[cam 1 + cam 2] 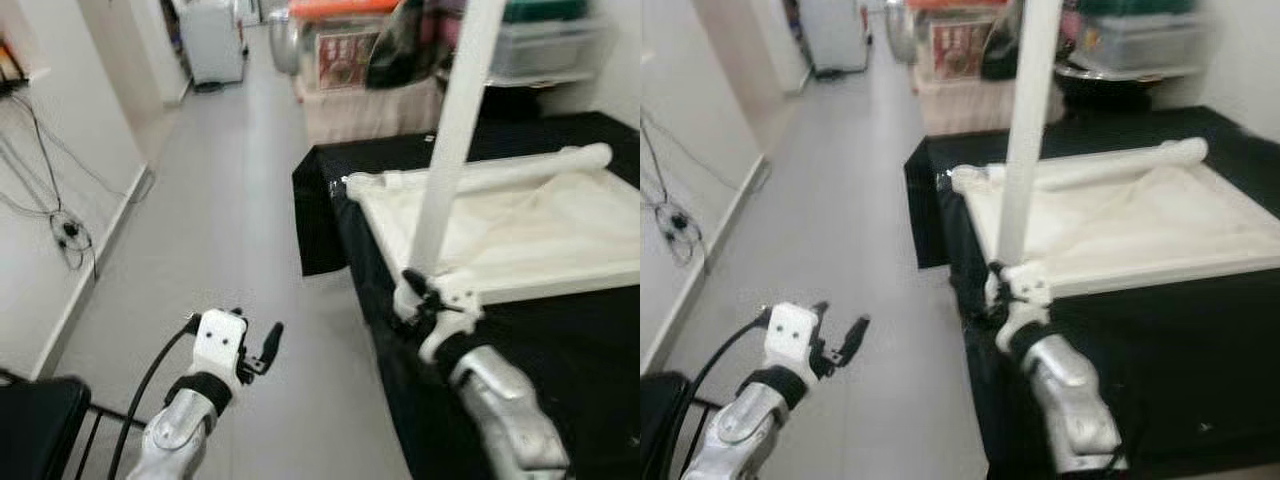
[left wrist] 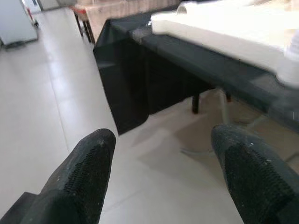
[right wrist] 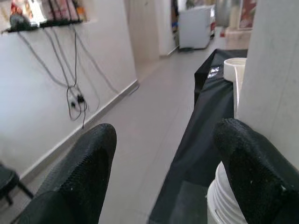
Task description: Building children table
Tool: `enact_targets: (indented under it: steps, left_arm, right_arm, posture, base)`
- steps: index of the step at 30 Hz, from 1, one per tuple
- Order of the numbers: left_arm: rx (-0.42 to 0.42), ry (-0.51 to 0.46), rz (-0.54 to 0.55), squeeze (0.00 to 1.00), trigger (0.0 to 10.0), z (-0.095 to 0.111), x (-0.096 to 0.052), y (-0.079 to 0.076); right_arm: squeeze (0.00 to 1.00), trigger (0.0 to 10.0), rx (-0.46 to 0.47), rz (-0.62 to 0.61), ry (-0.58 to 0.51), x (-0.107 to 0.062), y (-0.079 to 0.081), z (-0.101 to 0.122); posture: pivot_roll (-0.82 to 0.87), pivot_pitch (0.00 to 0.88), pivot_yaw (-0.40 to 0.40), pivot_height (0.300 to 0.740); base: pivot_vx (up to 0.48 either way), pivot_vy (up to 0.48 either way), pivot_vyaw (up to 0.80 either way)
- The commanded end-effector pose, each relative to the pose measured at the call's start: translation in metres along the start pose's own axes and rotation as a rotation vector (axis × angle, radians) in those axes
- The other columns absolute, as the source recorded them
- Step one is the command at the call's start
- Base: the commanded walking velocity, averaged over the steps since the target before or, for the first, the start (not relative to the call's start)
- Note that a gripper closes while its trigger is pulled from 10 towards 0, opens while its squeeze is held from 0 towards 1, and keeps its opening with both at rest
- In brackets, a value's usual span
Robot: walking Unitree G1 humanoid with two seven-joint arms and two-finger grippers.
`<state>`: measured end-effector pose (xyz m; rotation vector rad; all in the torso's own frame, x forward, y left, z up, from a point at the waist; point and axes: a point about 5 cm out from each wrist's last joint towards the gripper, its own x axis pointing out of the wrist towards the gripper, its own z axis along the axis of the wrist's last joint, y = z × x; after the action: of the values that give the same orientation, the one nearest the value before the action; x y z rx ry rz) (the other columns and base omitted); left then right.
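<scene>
Right gripper point(image 1: 418, 292) sits at the near-left corner of the table frame point(image 1: 560, 285), fingers spread, one black finger point(image 3: 254, 177) just beside the base of the upright white leg point(image 1: 452, 140); no pinch visible. Left gripper point(image 1: 262, 350) hovers over open grey floor point(image 1: 220, 220), fingers point(image 2: 79, 172) spread, holding nothing. Floor runs as a corridor between the white wall point(image 1: 60, 200) on the robot's left and the black-draped table point(image 1: 320, 200) on its right. Frame lies flat on the black cloth, near the cloth's left edge. Count: one frame, one upright leg, one horizontal white tube point(image 1: 500, 172) along the far side, two grippers. Cables point(image 1: 65, 230) hang on the wall.
</scene>
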<state>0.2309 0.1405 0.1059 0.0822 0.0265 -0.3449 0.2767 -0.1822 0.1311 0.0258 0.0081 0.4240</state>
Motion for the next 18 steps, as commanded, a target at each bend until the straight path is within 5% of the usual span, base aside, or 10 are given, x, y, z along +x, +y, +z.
enact_targets:
  steps: [1,3,4,7,8,9,15,16,18]
  left_arm:
    - [0.005,-0.018,-0.051,0.00,10.0,0.003,-0.002,-0.003]
    - [0.006,-0.025,-0.094,0.00,10.0,0.004,-0.003,-0.007]
    - [0.010,-0.048,-0.232,0.00,10.0,0.007,-0.005,-0.019]
    - [0.015,-0.052,-0.276,0.00,10.0,0.008,-0.006,-0.023]
    - [0.015,-0.054,-0.313,0.00,10.0,0.009,-0.008,-0.026]
    - [0.007,-0.053,-0.338,0.00,10.0,0.009,-0.009,-0.028]
    - [-0.035,-0.058,-0.407,0.00,10.0,0.012,-0.010,-0.031]
    - [-0.043,-0.058,-0.422,0.00,10.0,0.012,-0.010,-0.031]
    - [-0.048,-0.060,-0.437,0.00,10.0,0.014,-0.010,-0.031]
  right_arm:
    - [0.00,10.0,0.012,0.012,0.003,-0.006,-0.009,0.003]
    - [0.00,10.0,0.002,0.075,0.019,-0.010,-0.010,0.004]
    - [0.00,10.0,-0.051,0.227,0.079,-0.019,-0.017,0.006]
    - [0.00,10.0,-0.055,0.265,0.107,-0.022,-0.021,0.006]
    - [0.71,10.0,-0.073,0.301,0.118,-0.024,-0.024,0.008]
    - [1.00,10.0,-0.077,0.313,0.126,-0.025,-0.030,0.011]
    - [1.00,10.0,-0.215,0.163,0.138,-0.015,-0.072,0.032]
    - [0.00,10.0,-0.246,0.129,0.147,-0.012,-0.080,0.036]
    - [0.00,10.0,-0.256,0.114,0.140,-0.008,-0.086,0.044]
  posture:
    - [0.03,0.000,0.018,0.740]
    - [0.03,0.000,0.018,0.740]
    - [0.03,0.000,0.009,0.740]
    - [0.03,0.000,0.008,0.740]
    - [0.04,0.000,0.005,0.740]
    - [0.04,0.000,0.004,0.740]
    - [0.04,0.000,0.010,0.740]
    - [0.04,0.000,0.014,0.740]
    - [0.04,0.000,0.016,0.740]
  base:
    - [0.000,0.000,0.00]
    - [0.000,0.000,0.00]
    - [0.000,0.000,0.00]
    - [0.000,0.000,0.00]
    - [0.000,0.000,0.00]
    - [0.000,0.000,0.00]
    - [0.000,0.000,0.00]
    - [0.000,0.000,0.00]
    - [0.000,0.000,0.00]
